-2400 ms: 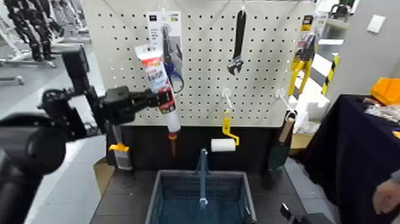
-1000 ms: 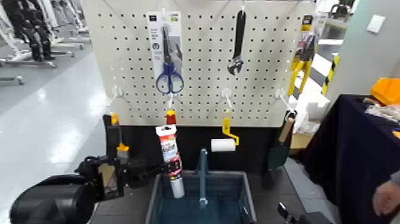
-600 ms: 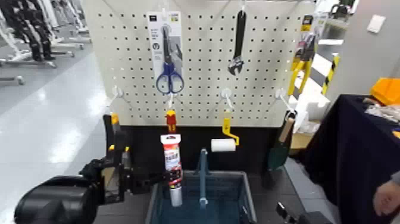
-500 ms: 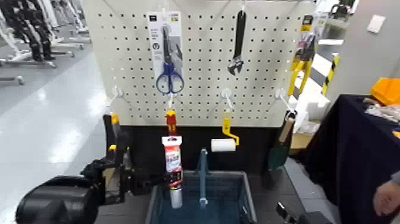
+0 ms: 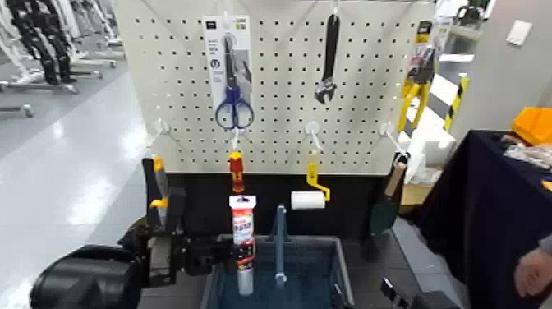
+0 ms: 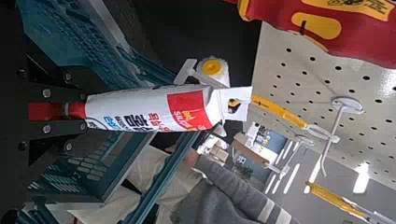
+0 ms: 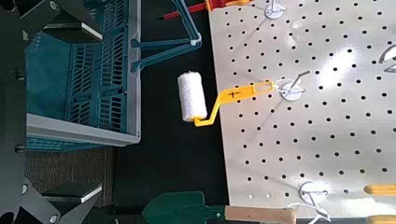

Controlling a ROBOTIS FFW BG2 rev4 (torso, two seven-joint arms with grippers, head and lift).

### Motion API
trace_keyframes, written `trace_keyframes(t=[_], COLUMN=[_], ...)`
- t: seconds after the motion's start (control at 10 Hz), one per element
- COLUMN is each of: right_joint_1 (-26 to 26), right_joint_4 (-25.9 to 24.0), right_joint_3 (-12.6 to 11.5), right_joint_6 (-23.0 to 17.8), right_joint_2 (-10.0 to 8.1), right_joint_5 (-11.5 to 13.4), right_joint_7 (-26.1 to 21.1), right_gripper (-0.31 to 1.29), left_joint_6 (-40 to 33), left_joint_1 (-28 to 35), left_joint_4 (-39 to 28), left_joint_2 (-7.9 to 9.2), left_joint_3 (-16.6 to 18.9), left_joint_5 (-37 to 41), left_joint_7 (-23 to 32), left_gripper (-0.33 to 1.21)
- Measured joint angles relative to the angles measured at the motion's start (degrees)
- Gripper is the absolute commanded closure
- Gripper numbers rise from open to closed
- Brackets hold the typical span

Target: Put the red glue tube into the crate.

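Tube [image 5: 243, 232] off pegboard [image 5: 275, 140], upright over crate [image 5: 347, 275], near left rim. Left gripper [image 5: 238, 251]: fingers closed on tube. Right gripper [image 7: 70, 117]: fingers apart, empty, beside crate. Left to do: lowering, release.

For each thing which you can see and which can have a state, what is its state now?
Left end effector: shut on the glue tube, over the crate
Glue tube: held upright, not released
Crate: upright, handle bar raised
Right end effector: open, nothing between its fingers
Scissors: closed, hanging
Wrench: hanging
Paint roller: hanging
Trowel: hanging, blade down
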Motion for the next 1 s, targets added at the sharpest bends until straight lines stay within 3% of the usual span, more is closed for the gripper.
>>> trace_keyframes(t=[0.6,0.7,0.8,0.9,1.0], right_joint_1=[-0.01,-0.01,-0.01,-0.01,-0.01], right_joint_4=[0.19,0.20,0.20,0.20,0.20], right_joint_3=[0.00,0.00,0.00,0.00,0.00], right_joint_6=[-0.22,-0.24,-0.29,-0.31,-0.35], right_joint_2=[-0.06,-0.07,-0.07,-0.07,-0.11], right_joint_5=[-0.23,-0.26,-0.27,-0.27,-0.27], right_joint_7=[0.10,0.10,0.10,0.10,0.10], right_gripper=[0.18,0.18,0.18,0.18,0.18], left_joint_6=[-0.02,0.02,0.23,0.21,0.03], left_joint_1=[-0.44,-0.47,-0.57,-0.61,-0.62], left_joint_4=[0.68,0.71,0.72,0.71,0.58], left_joint_2=[0.04,0.04,0.04,0.04,0.04], left_joint_3=[-1.13,-1.21,-1.27,-1.19,-1.00], left_joint_5=[-1.69,-1.74,-1.80,-1.69,-1.39], left_joint_7=[0.29,0.28,0.41,0.49,0.51], left_gripper=[1.18,0.99,0.15,-0.17,-0.16])
